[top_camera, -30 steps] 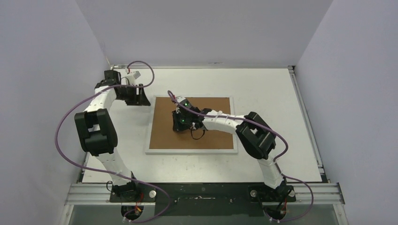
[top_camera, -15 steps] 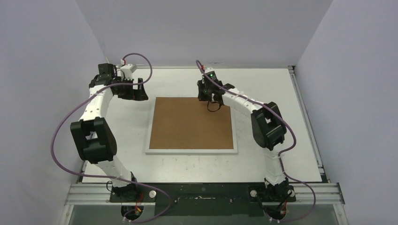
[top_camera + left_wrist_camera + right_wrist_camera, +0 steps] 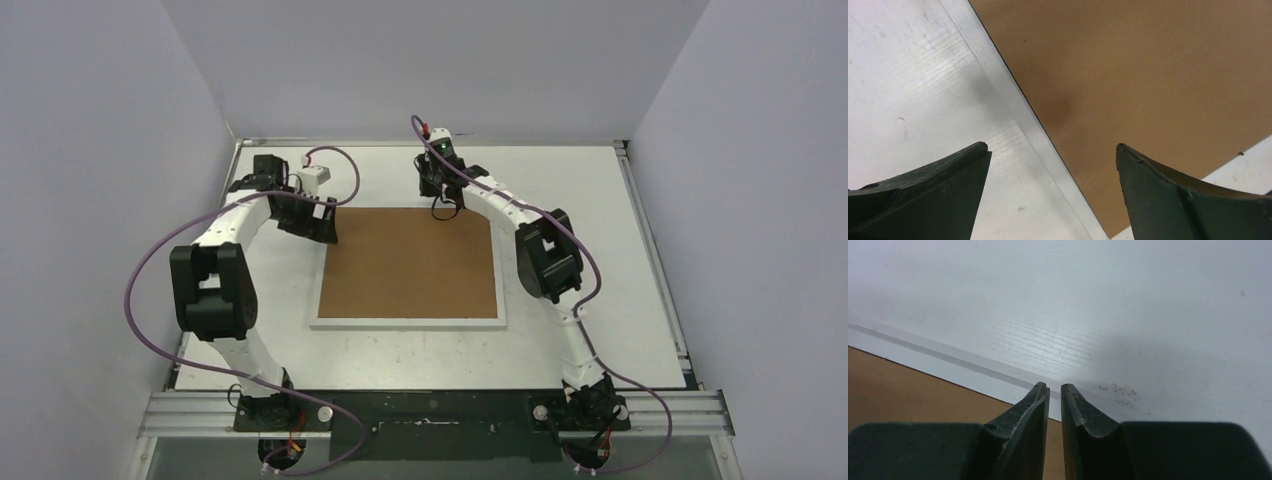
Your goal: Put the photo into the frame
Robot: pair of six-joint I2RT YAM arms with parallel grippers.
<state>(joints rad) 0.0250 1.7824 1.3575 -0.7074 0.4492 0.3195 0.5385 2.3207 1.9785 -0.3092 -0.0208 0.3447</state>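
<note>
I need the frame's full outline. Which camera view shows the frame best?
The top external view: the frame shows whole, its white border around the brown board. The left wrist view shows only parts of two edges, meeting near a corner, beside the board; the right wrist view, a short stretch of another edge.

Matt brown on the backing board [image 3: 408,262], like raw cardboard or fibreboard, finely speckled, without shine. Smooth white along the frame [image 3: 410,322] rim, faintly satin (plastic or painted wood, cannot tell). White and matt on the table [image 3: 590,230], with a fine straight grain up close and a few dark scuffs. Dark, dull, hard plastic on the left gripper [image 3: 1052,150] and right gripper [image 3: 1054,386], slightly pitted along the edges. Glossy purple sheathing on the cables [image 3: 140,270]; brushed silver metal on the rail [image 3: 190,412].
</note>
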